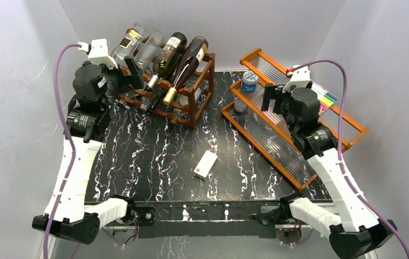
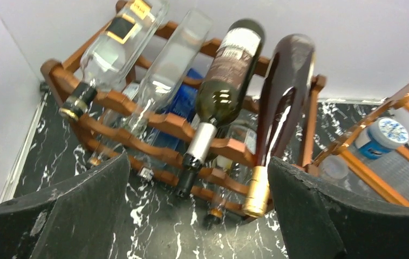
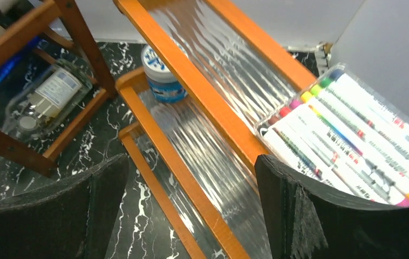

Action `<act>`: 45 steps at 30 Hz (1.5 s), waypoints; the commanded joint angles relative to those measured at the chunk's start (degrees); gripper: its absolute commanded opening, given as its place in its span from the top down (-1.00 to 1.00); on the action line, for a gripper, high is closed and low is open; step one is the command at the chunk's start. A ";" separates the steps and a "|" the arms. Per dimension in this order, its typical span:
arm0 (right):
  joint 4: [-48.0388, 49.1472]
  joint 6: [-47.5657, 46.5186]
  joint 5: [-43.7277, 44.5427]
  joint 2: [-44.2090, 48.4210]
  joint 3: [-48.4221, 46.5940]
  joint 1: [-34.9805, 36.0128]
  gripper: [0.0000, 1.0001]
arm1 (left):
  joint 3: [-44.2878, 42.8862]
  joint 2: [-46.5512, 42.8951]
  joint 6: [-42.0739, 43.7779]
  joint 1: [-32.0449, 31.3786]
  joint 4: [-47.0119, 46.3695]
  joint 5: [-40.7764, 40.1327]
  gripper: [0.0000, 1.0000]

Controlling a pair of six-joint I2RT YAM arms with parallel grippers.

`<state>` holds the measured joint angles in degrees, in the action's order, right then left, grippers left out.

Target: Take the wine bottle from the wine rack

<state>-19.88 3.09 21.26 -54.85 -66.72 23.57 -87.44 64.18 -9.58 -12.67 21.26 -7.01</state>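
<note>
The dark reddish-brown wine rack [image 1: 194, 100] stands at the back of the table, left of centre. On its top tier lie two clear bottles [image 1: 137, 46], a green wine bottle [image 1: 169, 54] with a silver neck, and a dark red wine bottle [image 1: 190, 59] with a gold cap. My left gripper [image 1: 135, 75] is open and empty at the rack's left front. In the left wrist view the gripper [image 2: 199, 178] frames the green bottle [image 2: 229, 81] and the red bottle [image 2: 286, 97] without touching them. My right gripper [image 1: 270, 97] is open and empty over the shelf.
An orange-brown stepped shelf [image 1: 278, 145] with ribbed clear panels stands at the right, holding a white-lidded tub [image 1: 250, 81] and a marker pack [image 3: 353, 129]. A small white box [image 1: 205, 164] lies mid-table. Another bottle [image 3: 46, 97] lies on the rack's bottom tier.
</note>
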 commanded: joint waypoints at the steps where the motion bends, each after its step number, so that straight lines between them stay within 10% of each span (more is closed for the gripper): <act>1: 10.11 2.79 -2.09 0.39 4.69 -2.75 -0.96 | 3.54 -0.19 -1.46 3.75 -2.56 4.44 -0.96; 33: 22.88 19.20 -45.45 -4.00 6.10 -7.08 -0.96 | 14.08 1.05 -13.17 9.55 -11.19 38.39 -0.96; 45: 17.88 22.55 -36.18 -17.47 -1.40 7.38 -0.96 | 11.76 6.77 -17.75 8.59 -8.28 43.13 -0.96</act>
<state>-1.80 23.11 -18.98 -69.63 -64.07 27.57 -72.38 70.43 -25.52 -3.55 11.62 32.95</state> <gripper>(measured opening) 0.981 0.981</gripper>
